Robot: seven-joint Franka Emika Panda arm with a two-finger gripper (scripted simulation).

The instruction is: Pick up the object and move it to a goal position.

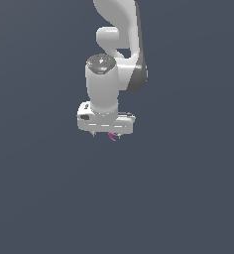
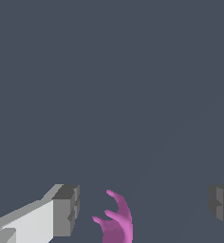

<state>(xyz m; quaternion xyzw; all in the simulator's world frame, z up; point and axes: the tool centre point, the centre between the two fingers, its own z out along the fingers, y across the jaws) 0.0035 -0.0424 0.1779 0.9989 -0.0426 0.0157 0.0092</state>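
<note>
Pointing straight down, the claw (image 1: 106, 135) hangs at the end of the white arm (image 1: 116, 49), over a plain dark slate surface (image 1: 44, 198). Wrist view: the two dark grey fingers (image 2: 66, 209) stand wide apart, jaws spread with a broad gap between them. Neither pad touches anything; the claw has hold of nothing.

The object (image 2: 116, 220), a small magenta-pink piece with curved prongs, sits in that gap. It lies nearer the finger on the white mount than the opposite finger, with clear dark space on both sides. Prongs curl upward and toward the nearer finger. Its lower part is cut off by the frame edge, so the full shape cannot be told.

Exterior view: only a sliver of the object (image 1: 112, 137) shows, just beneath the claw's white body (image 1: 105, 121), toward the exterior view's right of the claw's midline. Whether the object rests on the surface or the fingertips reach down to its level cannot be told from this angle. Above the claw, the wrist cylinder and upper links rise out of frame.
</note>
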